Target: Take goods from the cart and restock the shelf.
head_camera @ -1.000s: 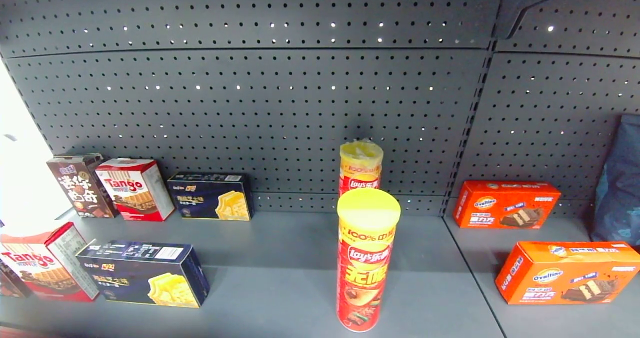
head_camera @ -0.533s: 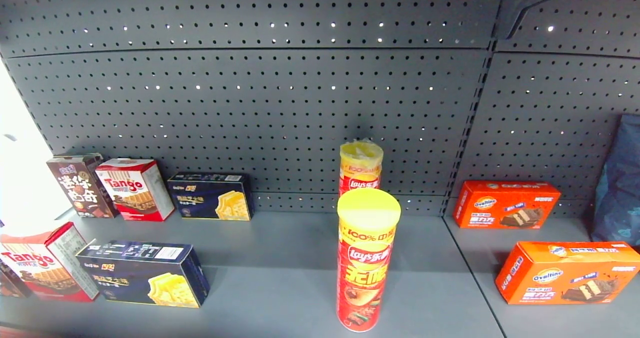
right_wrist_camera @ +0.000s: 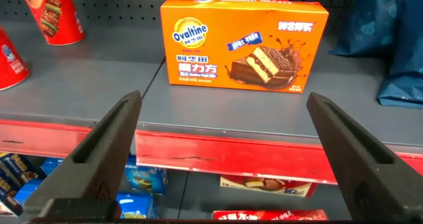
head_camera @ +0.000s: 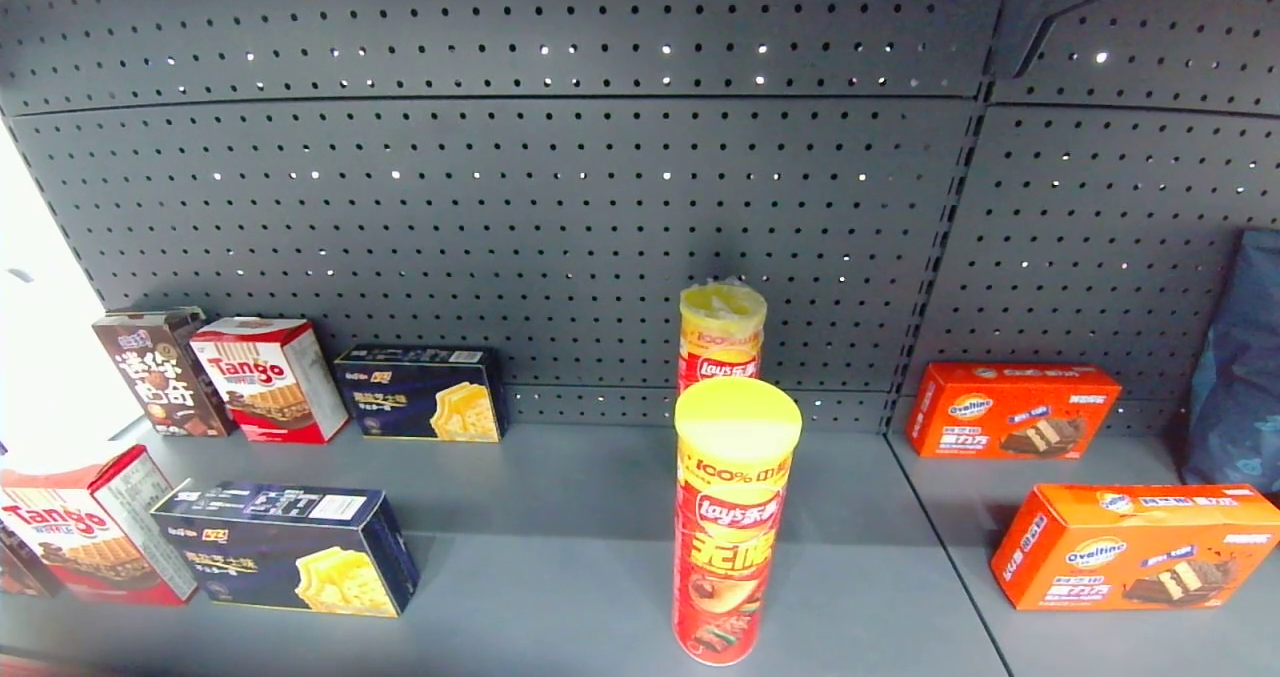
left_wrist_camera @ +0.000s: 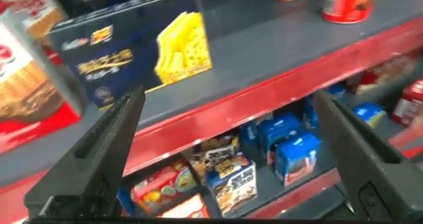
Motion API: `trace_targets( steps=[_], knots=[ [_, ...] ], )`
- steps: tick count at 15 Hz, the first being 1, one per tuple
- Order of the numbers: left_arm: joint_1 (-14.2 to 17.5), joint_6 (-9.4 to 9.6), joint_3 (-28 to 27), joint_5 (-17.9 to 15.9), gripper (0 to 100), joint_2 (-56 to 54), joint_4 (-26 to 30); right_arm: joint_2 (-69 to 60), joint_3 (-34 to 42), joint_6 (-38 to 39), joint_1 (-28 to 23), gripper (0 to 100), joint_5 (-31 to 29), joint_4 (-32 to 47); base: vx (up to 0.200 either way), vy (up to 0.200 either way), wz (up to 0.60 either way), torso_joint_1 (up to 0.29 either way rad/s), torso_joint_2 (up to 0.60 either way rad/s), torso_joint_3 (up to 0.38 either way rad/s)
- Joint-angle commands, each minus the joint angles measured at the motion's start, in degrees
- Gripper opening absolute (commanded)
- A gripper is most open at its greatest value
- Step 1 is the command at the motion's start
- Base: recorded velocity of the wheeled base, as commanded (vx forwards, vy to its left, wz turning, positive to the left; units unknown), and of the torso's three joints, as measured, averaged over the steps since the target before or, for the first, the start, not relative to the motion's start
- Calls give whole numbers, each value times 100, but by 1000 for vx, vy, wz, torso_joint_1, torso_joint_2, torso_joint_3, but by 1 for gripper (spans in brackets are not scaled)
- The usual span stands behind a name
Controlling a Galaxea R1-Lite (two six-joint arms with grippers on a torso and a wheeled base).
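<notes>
**A:** Which step are we on?

**B:** Between trips, I'd judge. The left jaws are spread wide with nothing in them. They hang just in front of the shelf (head_camera: 560, 517), at its red front edge (left_wrist_camera: 251, 105), close to a navy box (left_wrist_camera: 125, 52). The right jaws are released and empty too, facing an orange box (right_wrist_camera: 244, 45) in the right bay.

**A:** And the goods?

**B:** Some already stand on the shelf. A red can (head_camera: 737, 527) is upright near the front, and a second can (head_camera: 721, 332) is right behind it at the back panel (head_camera: 560, 237). There are biscuit boxes (head_camera: 270, 377) on the left

**A:** So what comes next?

**B:** Probably a run to the cart: close on one item, then carry it back to a bare stretch, such as the gap between the navy box and the cans. The front can is tall and narrow, so it looks easy to knock; I'd come in wide of it and set the new item down flat before letting go
</notes>
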Motion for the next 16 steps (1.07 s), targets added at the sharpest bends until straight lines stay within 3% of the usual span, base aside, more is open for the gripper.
trace_targets(
  steps=[1,3,4,5,6,7,9,10,12,14,16],
  knots=[
    [1408,-22,19,-1218,100,286,-41,0,0,-2,2,100,1,-2,0,0,0,0,0,0],
    [2076,31,46,-1122,100,629,-85,0,0,-2,2,100,1,-2,0,0,0,0,0,0],
    [2849,206,81,-1201,100,734,-155,0,0,-2,2,100,1,-2,0,0,0,0,0,0],
    [3122,523,116,-1289,100,602,-296,0,0,-2,2,100,1,-2,0,0,0,0,0,0],
    [3122,523,116,-1289,100,602,-296,0,0,-2,2,100,1,-2,0,0,0,0,0,0],
    [3069,470,450,-1324,100,-66,-911,0,0,-2,2,100,1,-2,0,0,0,0,0,0],
    [3060,470,538,-1324,100,-66,-1157,0,0,-2,2,100,1,-2,0,0,0,0,0,0],
    [3060,400,529,-1253,100,-66,-1157,0,0,-2,2,100,1,-2,0,0,0,0,0,0],
    [3060,-119,538,-709,100,-66,-1157,0,0,-2,2,100,1,-2,0,0,0,0,0,0],
    [3060,-629,547,-691,100,-66,-1174,0,0,-2,2,100,1,-2,0,0,0,0,0,0],
    [3060,-646,608,-788,100,-66,-1139,0,0,-2,2,100,1,-2,0,0,0,0,0,0]
  ],
)
